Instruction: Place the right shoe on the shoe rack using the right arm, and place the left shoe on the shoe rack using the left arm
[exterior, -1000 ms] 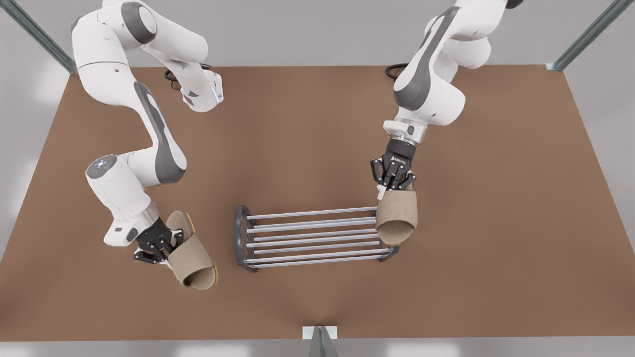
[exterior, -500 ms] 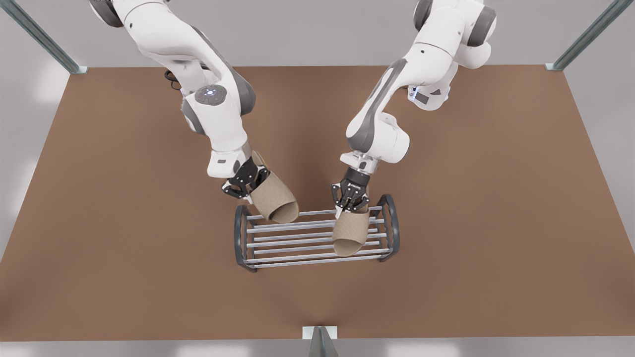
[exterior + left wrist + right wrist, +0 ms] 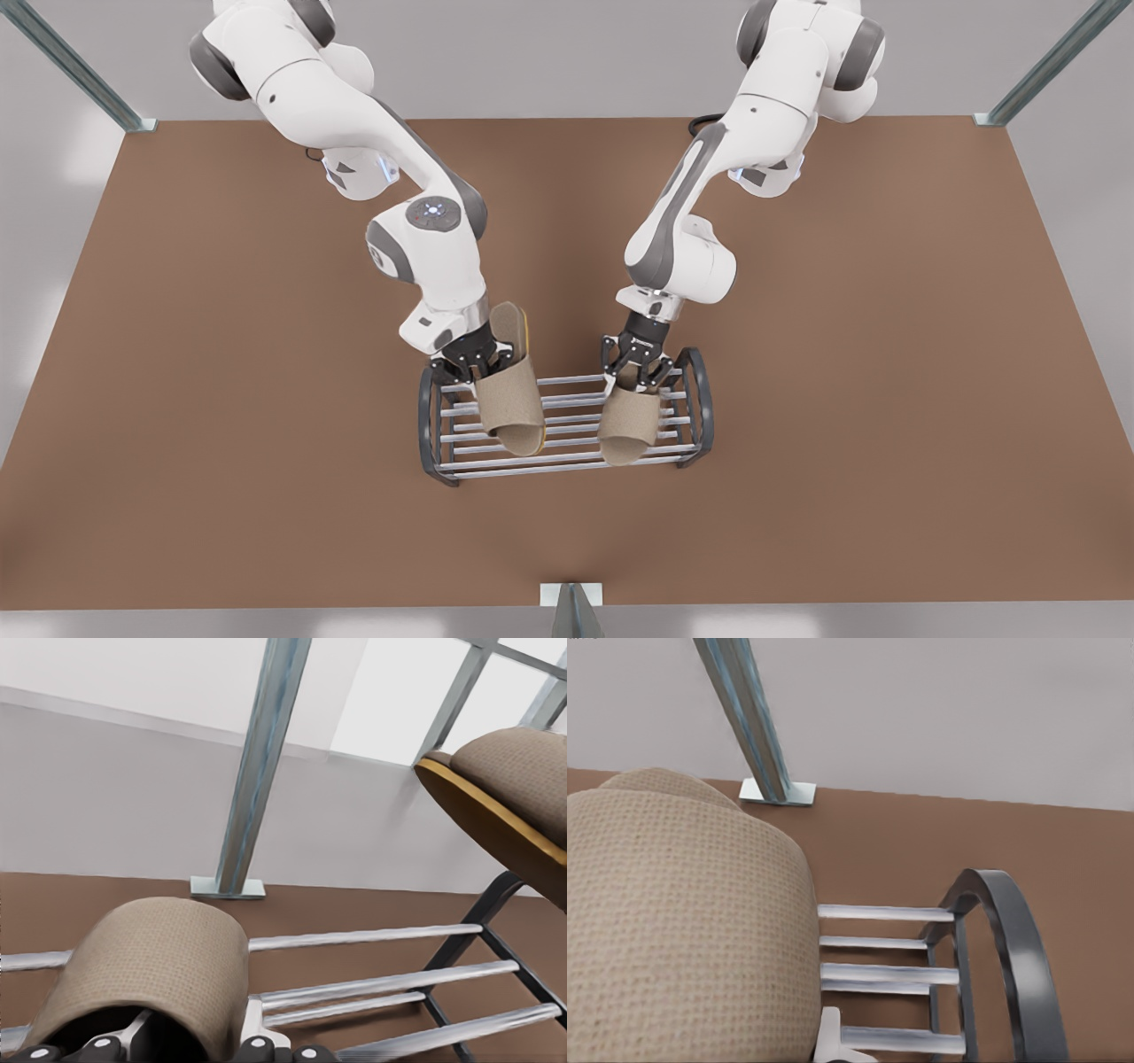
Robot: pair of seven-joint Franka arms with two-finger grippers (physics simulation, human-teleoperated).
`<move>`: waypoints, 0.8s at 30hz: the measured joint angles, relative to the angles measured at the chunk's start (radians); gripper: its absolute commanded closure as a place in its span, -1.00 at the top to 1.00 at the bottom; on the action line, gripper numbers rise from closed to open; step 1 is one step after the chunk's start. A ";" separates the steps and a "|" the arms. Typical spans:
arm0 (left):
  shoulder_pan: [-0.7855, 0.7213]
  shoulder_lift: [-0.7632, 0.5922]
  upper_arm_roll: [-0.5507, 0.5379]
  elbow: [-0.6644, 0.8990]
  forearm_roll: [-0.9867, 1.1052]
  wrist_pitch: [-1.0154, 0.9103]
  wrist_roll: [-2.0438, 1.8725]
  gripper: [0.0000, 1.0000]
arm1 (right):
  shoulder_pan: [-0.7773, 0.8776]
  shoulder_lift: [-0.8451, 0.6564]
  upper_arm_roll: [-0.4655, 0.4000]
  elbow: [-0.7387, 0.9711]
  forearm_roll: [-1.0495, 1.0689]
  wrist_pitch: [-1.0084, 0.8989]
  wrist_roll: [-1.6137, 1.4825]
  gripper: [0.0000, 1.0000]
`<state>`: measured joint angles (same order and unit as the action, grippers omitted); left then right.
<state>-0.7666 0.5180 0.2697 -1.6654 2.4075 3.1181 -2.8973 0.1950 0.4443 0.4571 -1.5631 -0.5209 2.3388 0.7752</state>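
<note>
The shoe rack (image 3: 567,436) stands mid-table, silver bars between dark arched end frames. My right gripper (image 3: 483,361), on the front view's left, is shut on the right shoe (image 3: 512,403), a tan slipper with a yellow sole. This shoe lies tilted over the rack's left half, heel raised. My left gripper (image 3: 636,377), on the front view's right, is shut on the left shoe (image 3: 631,425), which lies across the bars near the right end frame. The left wrist view shows the left shoe (image 3: 151,974) over the bars (image 3: 372,937) and the right shoe (image 3: 514,788) higher up. The right wrist view shows the right shoe (image 3: 682,930) beside an end frame (image 3: 1010,930).
The brown table (image 3: 886,399) spreads wide on both sides of the rack. A metal post with a base plate (image 3: 571,595) stands at the middle of the table's near edge. Corner posts (image 3: 992,115) and black cables (image 3: 704,124) sit along the far edge.
The right gripper carried its slipper from the table beside the rack's left end up over the rack. The left gripper moved its slipper inward from the rack's right end and lowered it onto the bars.
</note>
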 measured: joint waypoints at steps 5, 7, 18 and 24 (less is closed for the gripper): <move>0.001 0.000 0.000 -0.005 0.002 0.002 0.000 1.00 | 0.120 0.089 -0.105 0.086 -0.059 0.004 0.136 -0.57; 0.001 -0.001 0.001 -0.005 0.003 0.002 0.000 1.00 | 0.134 0.098 -0.111 0.090 -0.085 0.005 0.180 -0.57; 0.000 -0.014 0.005 -0.011 0.003 0.045 0.000 1.00 | 0.165 0.101 -0.114 0.041 -0.179 -0.008 0.361 1.00; -0.005 -0.110 0.022 -0.071 0.005 0.094 0.000 1.00 | 0.131 0.045 -0.100 0.035 -0.093 -0.020 0.407 1.00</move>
<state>-0.7712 0.4080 0.2920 -1.7361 2.4120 3.2117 -2.8973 0.3265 0.4898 0.3573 -1.5282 -0.6139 2.3187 1.1827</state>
